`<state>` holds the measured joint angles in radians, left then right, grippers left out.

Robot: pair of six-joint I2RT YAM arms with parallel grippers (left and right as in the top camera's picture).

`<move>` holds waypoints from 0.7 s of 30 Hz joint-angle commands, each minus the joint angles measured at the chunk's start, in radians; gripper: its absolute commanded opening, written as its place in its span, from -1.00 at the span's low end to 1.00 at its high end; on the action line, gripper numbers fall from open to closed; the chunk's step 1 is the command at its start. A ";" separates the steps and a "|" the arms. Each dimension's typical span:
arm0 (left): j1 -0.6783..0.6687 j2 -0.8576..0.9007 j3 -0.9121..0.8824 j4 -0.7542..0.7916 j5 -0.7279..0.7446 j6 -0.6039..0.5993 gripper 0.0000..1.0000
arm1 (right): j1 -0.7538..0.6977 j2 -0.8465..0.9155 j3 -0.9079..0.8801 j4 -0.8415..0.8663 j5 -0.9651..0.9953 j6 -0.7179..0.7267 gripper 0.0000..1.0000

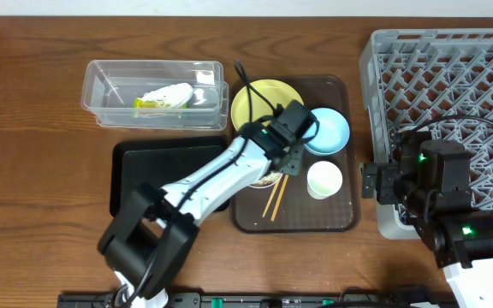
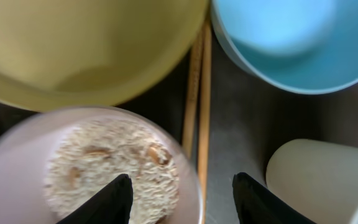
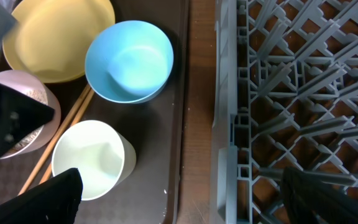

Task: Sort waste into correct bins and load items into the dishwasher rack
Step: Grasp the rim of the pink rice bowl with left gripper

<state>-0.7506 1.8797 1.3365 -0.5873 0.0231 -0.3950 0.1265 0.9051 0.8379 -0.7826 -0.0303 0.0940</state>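
Brown tray (image 1: 315,214) is packed: plate (image 1: 268,92), blue bowl (image 1: 330,130), cup (image 1: 324,180), chopsticks (image 1: 274,203) (narrow gaps only); left arm (image 1: 204,181) crosses the black tray (image 1: 144,167).

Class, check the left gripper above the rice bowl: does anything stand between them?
Nothing visible does. The open left gripper sits over the rim of the white bowl; the chopsticks lie beside that rim, not across it.

Left arm (image 1: 199,184), right arm (image 1: 442,171): black joints, white links, black cables, green lights.
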 commanded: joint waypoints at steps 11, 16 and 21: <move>-0.028 0.095 -0.005 0.005 -0.008 -0.011 -0.24 | -0.002 -0.003 0.018 -0.011 -0.004 -0.013 0.98; -0.032 0.107 -0.005 0.006 -0.008 -0.011 -0.37 | -0.002 -0.003 0.018 -0.014 -0.004 -0.013 0.99; -0.043 0.120 -0.005 -0.005 -0.008 -0.011 -0.52 | -0.002 -0.003 0.018 -0.015 -0.004 -0.013 0.98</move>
<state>-0.7834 1.9816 1.3365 -0.5861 0.0227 -0.4026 0.1265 0.9051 0.8379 -0.7944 -0.0299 0.0944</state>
